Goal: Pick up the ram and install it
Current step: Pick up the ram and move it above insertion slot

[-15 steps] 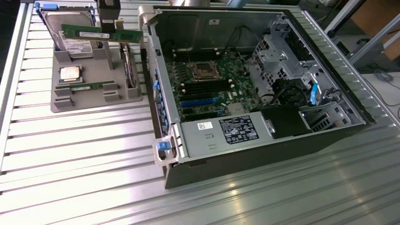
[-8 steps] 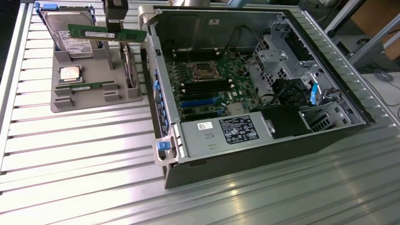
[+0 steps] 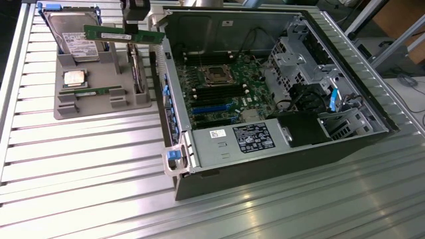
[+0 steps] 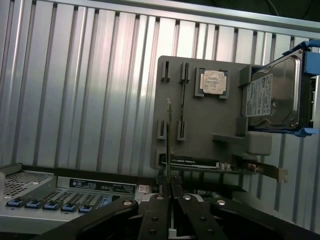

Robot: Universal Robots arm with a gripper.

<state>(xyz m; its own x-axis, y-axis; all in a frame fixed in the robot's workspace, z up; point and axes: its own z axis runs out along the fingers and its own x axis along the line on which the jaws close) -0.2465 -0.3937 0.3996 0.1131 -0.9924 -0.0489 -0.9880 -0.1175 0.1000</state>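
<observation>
Aloft, ram (image 3: 106,34) over ribbed metal table (image 3: 86,164).

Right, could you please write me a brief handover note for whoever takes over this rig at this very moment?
Pincer: shut on the ram, gripping it near the middle.
Ram: held level in the air above the grey parts tray, just beside the open computer case.
Done: the ram is picked up, clear of the tray.
Left: the ram is not yet installed; the long black memory slots on the motherboard look empty.
</observation>
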